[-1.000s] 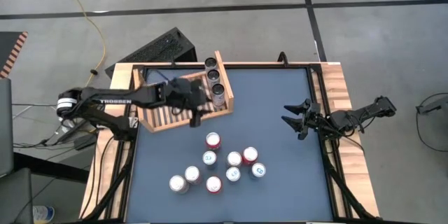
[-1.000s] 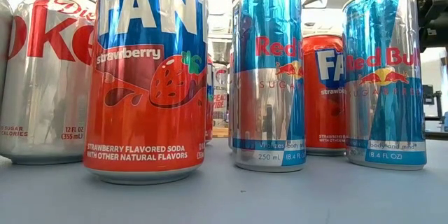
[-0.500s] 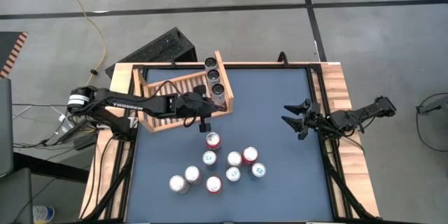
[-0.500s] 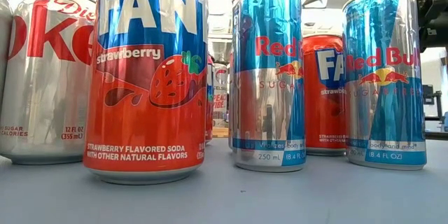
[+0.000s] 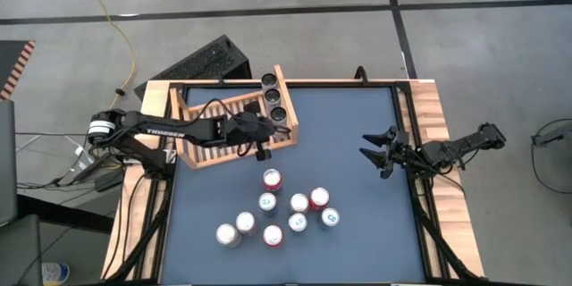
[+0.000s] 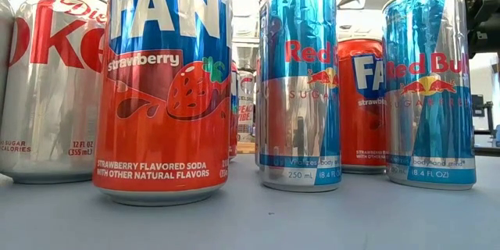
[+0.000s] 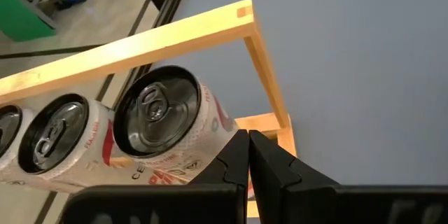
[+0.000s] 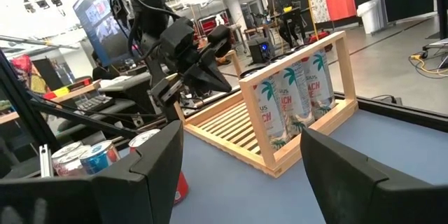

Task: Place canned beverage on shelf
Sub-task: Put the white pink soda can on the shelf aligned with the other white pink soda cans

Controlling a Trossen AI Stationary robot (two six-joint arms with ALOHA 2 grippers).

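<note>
Cans (image 5: pixel 287 209) on the table: nine loose ones clustered near-centre, upright, well apart from either gripper. Judging by look: thin aluminium, likely full so moderately heavy, smooth and slippery, dents if squeezed hard. Best grip is across the round body mid-height, jaws square to it.

Three cans (image 5: pixel 275 105) sit upright in a row at the right end of the shelf (image 5: pixel 214 134), far-left on the table.

Left gripper (image 5: pixel 260 150) hangs over the shelf's near right corner, fingers pinched fully together, holding nothing; the closest shelf can is just beside it.

Right gripper (image 5: pixel 374 156) waits at the right side, jaws spread wide, empty.
</note>
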